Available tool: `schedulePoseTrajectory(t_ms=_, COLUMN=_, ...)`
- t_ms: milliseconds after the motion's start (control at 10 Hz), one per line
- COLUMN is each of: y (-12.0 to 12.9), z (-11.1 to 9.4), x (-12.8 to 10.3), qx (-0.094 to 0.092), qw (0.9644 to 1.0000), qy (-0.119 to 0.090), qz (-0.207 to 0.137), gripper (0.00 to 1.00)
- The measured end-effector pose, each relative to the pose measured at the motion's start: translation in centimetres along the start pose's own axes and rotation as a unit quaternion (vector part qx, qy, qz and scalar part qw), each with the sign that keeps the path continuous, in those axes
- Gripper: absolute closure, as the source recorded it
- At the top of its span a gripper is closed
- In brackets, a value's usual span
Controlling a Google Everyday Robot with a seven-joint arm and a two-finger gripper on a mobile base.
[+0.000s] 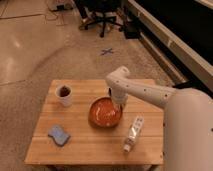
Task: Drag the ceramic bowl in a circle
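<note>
Wooden tabletop [95, 149] seen from above. The ceramic bowl [104, 112] sits near the middle. The pincer [118, 103] is down at the bowl's far right rim, and the white arm [147, 93] reaches over the rear right corner, blocking that side. A white cup [64, 95] stands rear left, apart from the bowl. A blue sponge [59, 135] lies front left. A white tube [133, 133] lies just right of the bowl, leaving a narrow gap. Bare wood runs along the front edge and between cup and sponge.
</note>
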Motion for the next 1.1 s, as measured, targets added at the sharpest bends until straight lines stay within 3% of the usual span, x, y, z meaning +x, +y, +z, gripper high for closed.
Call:
schedulePoseTrajectory(t_ms=300, y=2.8, z=-0.3, x=-6.7, qx=0.009, qw=0.9996, qy=-0.016, qz=-0.021, gripper=0.95)
schedulePoseTrajectory(t_ms=600, y=2.4, z=-1.4, x=-12.8, qx=0.027, qw=0.9979, qy=-0.030, qz=-0.050, gripper=0.95)
schedulePoseTrajectory(t_ms=800, y=-0.7, z=-1.8, x=-16.2, qx=0.050, qw=0.9944, qy=-0.044, qz=-0.082, gripper=0.95)
schedulePoseTrajectory(t_ms=1100, y=-6.5, z=-2.6, x=-17.5, qx=0.079, qw=0.9864, qy=-0.050, qz=-0.135, gripper=0.95)
